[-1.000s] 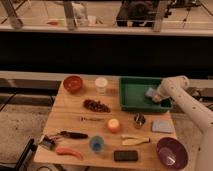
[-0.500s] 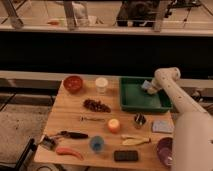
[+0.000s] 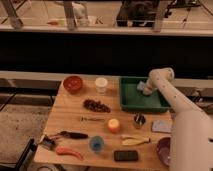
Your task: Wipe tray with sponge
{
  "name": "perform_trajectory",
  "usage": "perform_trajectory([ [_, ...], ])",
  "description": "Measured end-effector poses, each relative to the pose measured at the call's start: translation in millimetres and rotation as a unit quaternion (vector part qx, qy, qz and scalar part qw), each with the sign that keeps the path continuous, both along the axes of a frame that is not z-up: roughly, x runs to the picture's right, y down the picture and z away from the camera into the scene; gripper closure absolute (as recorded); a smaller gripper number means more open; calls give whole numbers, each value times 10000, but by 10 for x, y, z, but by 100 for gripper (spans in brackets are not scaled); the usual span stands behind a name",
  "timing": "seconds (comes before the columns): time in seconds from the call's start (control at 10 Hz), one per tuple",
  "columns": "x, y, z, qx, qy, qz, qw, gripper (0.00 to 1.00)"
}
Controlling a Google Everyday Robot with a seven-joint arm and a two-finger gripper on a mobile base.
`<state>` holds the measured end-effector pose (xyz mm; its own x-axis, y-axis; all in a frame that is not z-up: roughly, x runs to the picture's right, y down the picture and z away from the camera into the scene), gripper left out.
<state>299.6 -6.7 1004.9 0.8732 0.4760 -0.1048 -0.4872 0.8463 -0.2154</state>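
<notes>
Where the white arm bends down over the table's right half, we find its gripper [image 3: 146, 90] inside the green tray [image 3: 131, 101], at the tray's upper middle, pressed over the pale sponge [image 3: 141, 86]. Whether the fingers clamp it or merely rest near it, we cannot tell; the arm hides them. The tray's long axis runs left to right across the frame; only a corner of the sponge shows, so its direction is unclear. The arm also cuts off one purple bowl [image 3: 163, 150] at lower right. We count one red bowl [image 3: 73, 83], one white cup [image 3: 101, 84], one orange ball [image 3: 114, 125] and one black block [image 3: 125, 156].
</notes>
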Motion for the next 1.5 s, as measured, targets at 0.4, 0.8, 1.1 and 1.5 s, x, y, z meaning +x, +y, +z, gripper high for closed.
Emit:
perform_trajectory([
  [0.4, -722, 41, 14, -36, -406, -331, 9986, 85],
  [0.8, -876, 88, -34, -36, -593, -463, 9972, 85],
  [1.1, -551, 299, -237, -64, -557, -420, 9975, 85],
  [1.5, -526, 591, -464, -177, -700, -332, 9968, 85],
])
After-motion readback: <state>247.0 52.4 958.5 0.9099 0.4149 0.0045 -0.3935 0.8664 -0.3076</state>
